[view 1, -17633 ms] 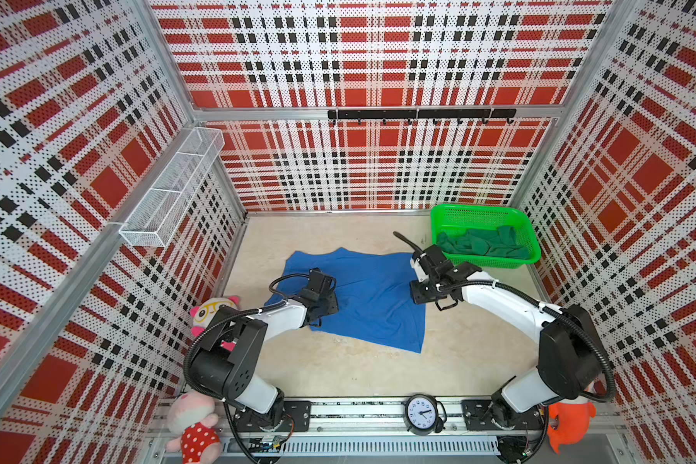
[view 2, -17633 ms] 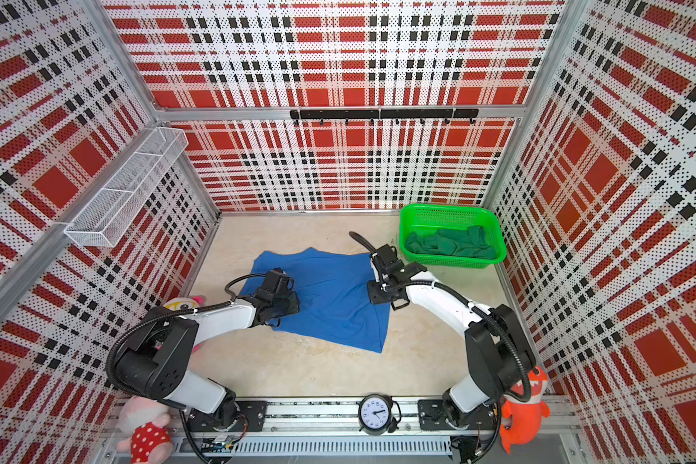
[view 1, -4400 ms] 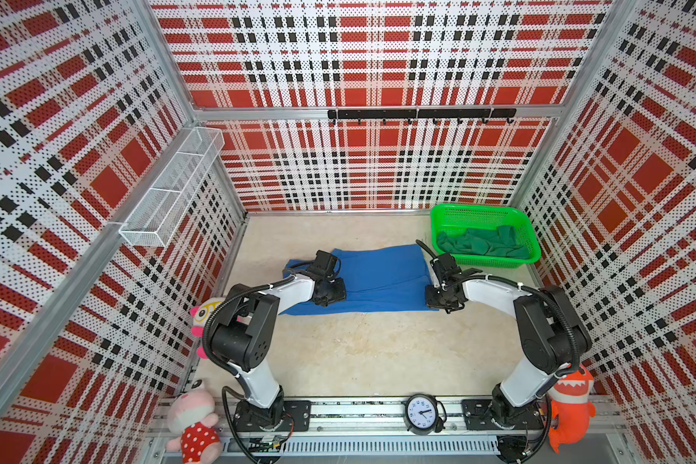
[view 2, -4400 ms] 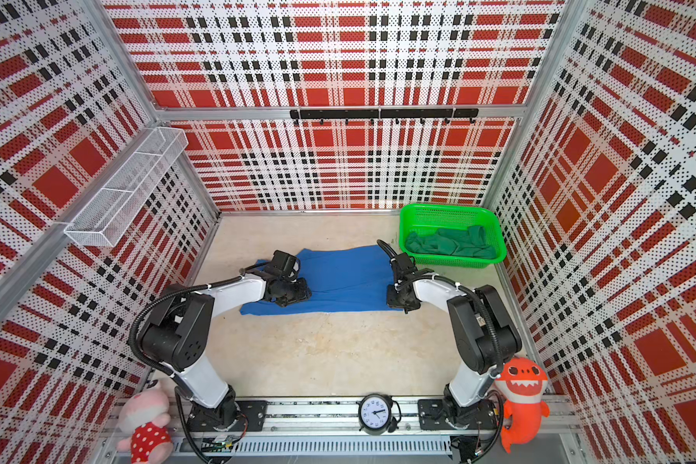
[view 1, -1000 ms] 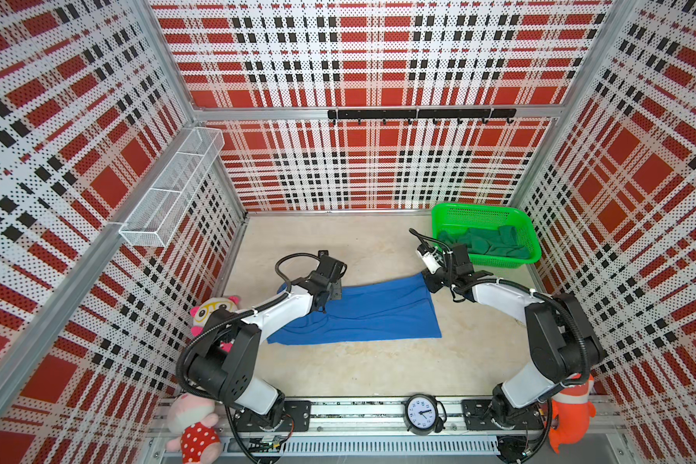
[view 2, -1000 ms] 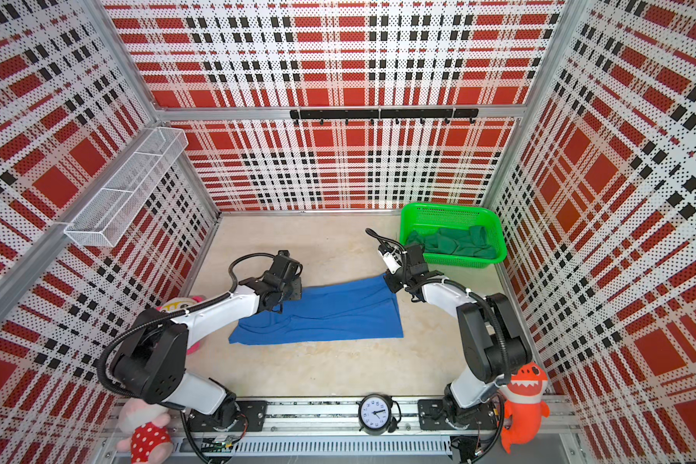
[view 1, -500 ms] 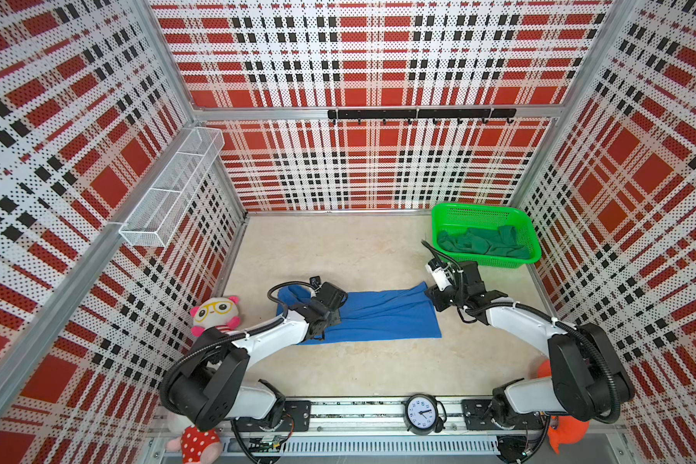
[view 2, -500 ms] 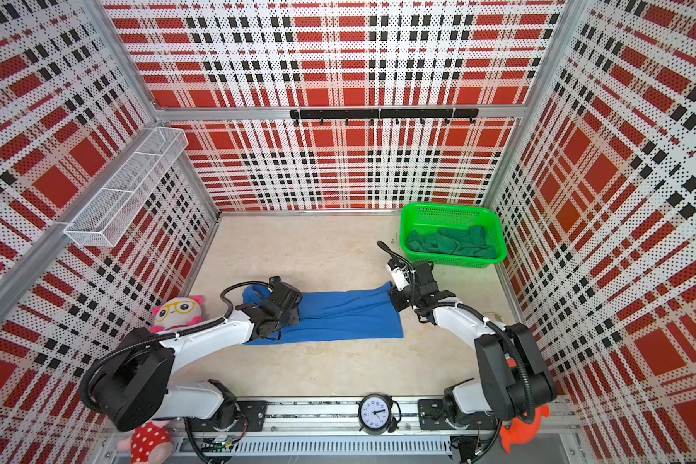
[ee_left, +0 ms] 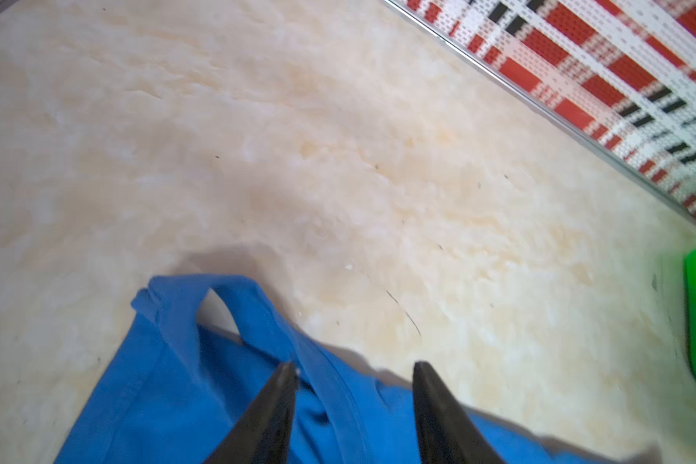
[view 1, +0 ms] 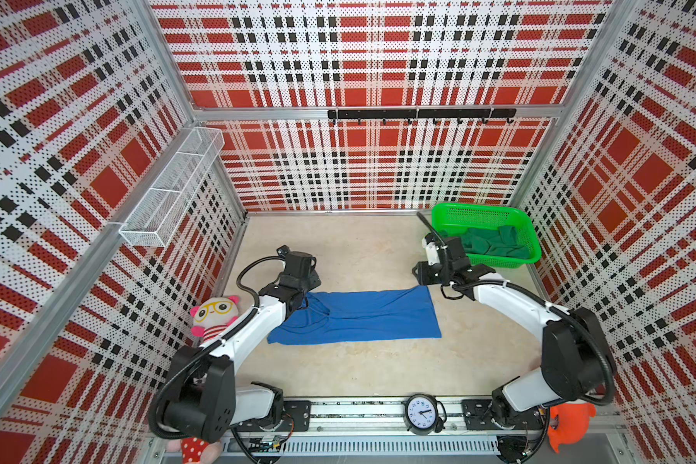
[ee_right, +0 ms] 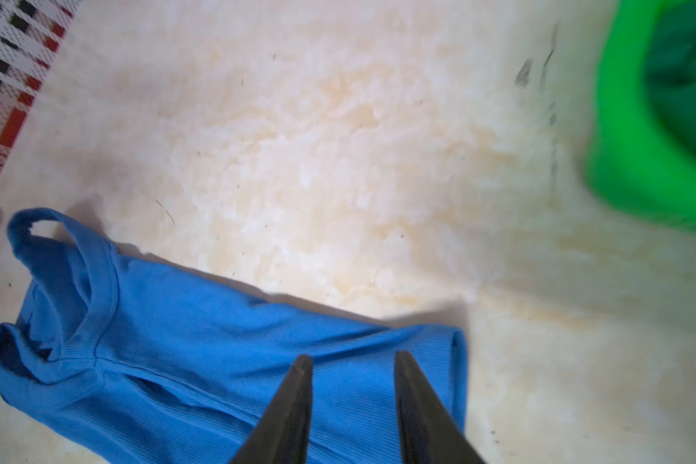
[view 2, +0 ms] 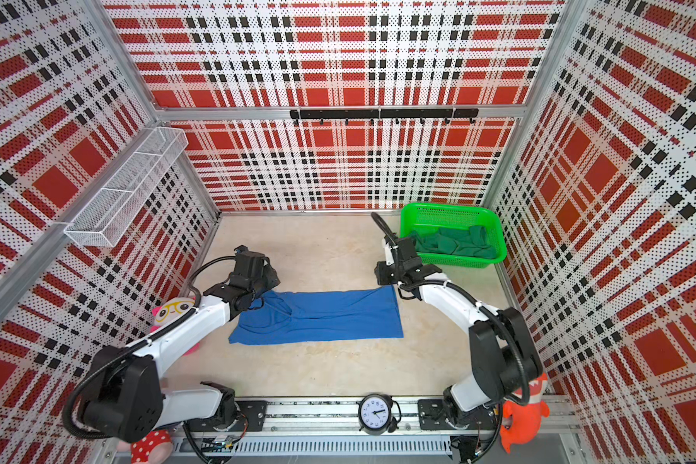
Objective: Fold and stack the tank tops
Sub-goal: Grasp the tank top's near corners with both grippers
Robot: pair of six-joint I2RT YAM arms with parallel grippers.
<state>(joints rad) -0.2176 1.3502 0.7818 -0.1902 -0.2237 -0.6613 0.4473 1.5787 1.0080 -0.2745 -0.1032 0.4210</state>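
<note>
While the royal blue ribbed tank top (view 1: 358, 317) lies as a flat folded band mid-table, the left gripper (ee_left: 354, 363) and right gripper (ee_right: 353, 355) hover at its strap and hem ends, jaws apart, empty; the dark green tank top (view 1: 495, 246), seemingly crumpled, fills the bright green mesh basket (view 1: 479, 209) far right.

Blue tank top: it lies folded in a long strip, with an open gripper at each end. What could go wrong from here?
1. A strap of the blue tank top runs between the open left gripper's tips; it may snag and pull the fold open.
2. The right gripper hovers over the hem and could drag it.
3. The basket stands close to the right arm and might be bumped.
</note>
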